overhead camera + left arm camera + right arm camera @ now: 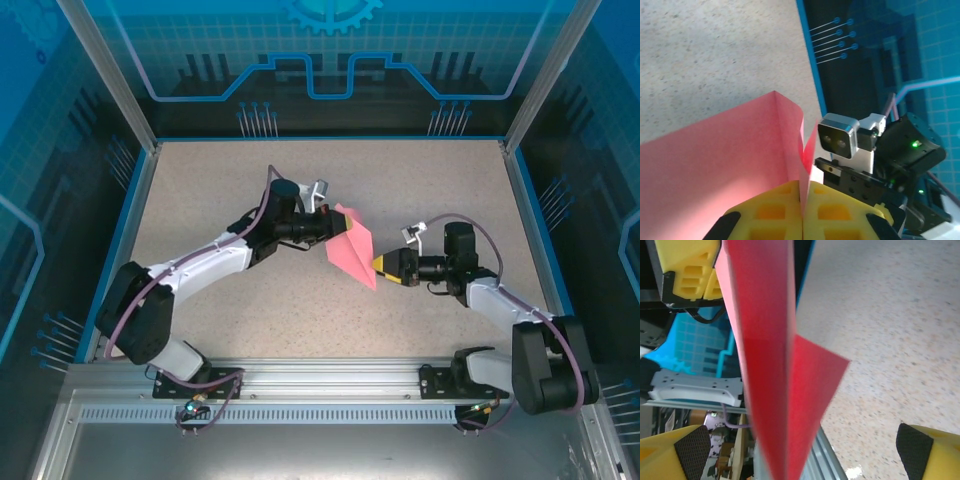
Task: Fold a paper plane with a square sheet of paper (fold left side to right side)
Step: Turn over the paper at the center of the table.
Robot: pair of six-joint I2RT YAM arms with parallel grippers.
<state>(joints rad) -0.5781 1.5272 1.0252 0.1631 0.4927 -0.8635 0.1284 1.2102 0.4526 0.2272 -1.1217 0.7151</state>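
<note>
Left jaws on one pink sheet [354,250]

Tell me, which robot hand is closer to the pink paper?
Left. The left gripper is shut on the pink paper, touching it. The right gripper is open around the paper's other end, not touching it.

Bright, even light fell from above on the speckled table [330,310], shadows on it were short and soft, the pink-red paper [765,365] was blurred up close in the right wrist view, crisper in the left wrist view, the blue walls [50,250] were dim.
</note>
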